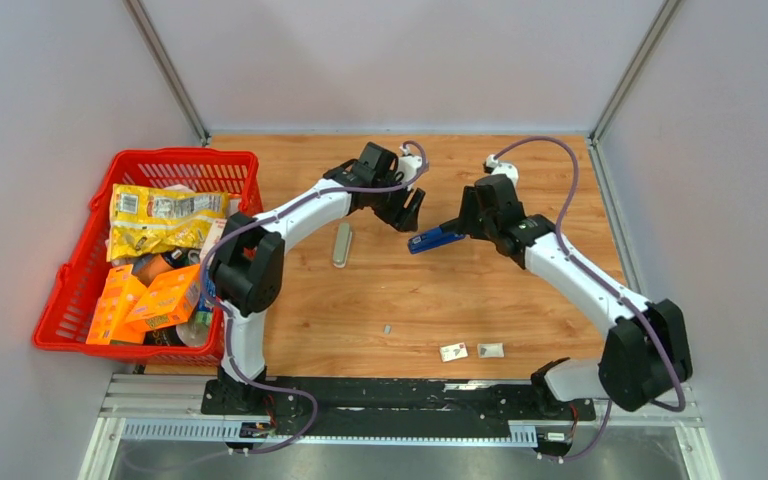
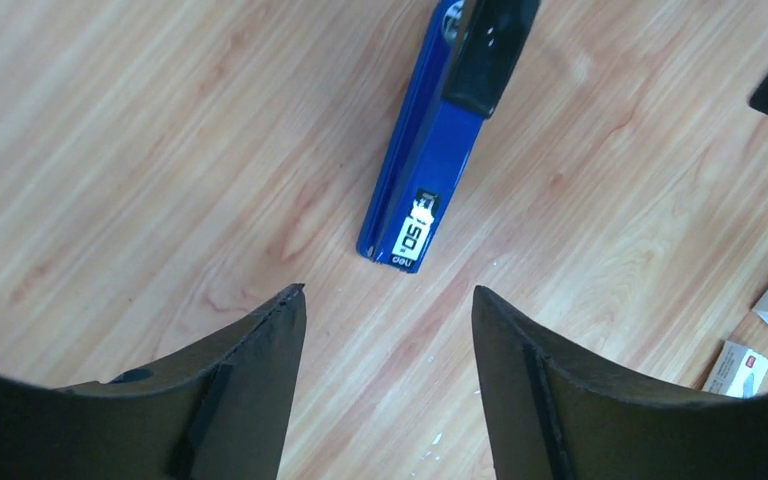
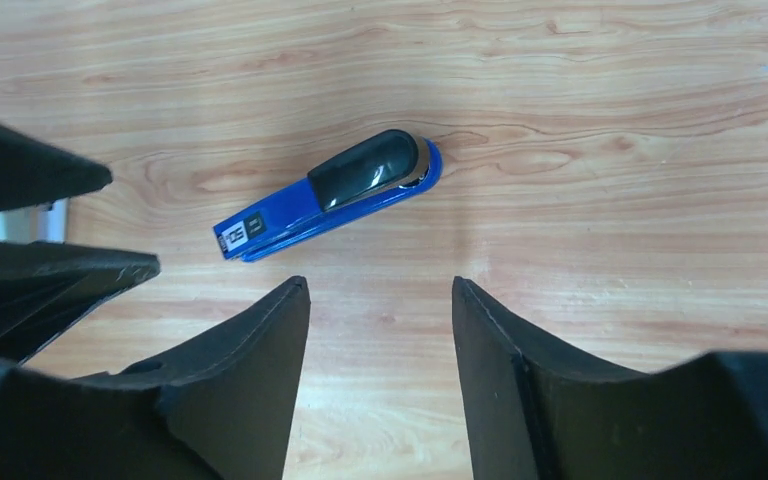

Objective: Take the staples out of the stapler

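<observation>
The blue stapler with a black top pad lies closed on the wooden table, between my two grippers. It shows lengthwise in the left wrist view and slanted in the right wrist view. My left gripper hangs just left of it, open and empty. My right gripper hovers over its right end, open, with only bare wood between its fingers. A tiny grey strip, apparently staples, lies nearer the front.
A red basket full of packets stands at the left. A long grey-green object lies left of centre. Two small white boxes sit near the front edge. White walls close three sides.
</observation>
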Motion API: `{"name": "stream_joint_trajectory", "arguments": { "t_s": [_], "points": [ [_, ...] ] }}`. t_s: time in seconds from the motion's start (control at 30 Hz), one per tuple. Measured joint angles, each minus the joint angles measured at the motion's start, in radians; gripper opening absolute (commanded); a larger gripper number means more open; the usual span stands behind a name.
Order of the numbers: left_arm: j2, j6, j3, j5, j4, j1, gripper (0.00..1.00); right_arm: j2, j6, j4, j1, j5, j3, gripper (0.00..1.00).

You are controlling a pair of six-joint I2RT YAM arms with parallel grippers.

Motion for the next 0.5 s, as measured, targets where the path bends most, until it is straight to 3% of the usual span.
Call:
{"name": "stream_joint_trajectory", "arguments": {
  "t_s": [0.17,0.5],
  "points": [
    [-0.001,0.068,0.049,0.050,0.002,-0.019,0.77,-0.137,0.000,-0.062,0.000,-0.040,-0.018,0.66],
    [0.106,0.218,0.175,0.161,0.031,-0.078,0.86,-0.319,-0.007,-0.187,0.000,-0.147,-0.043,0.68]
  ]
}}
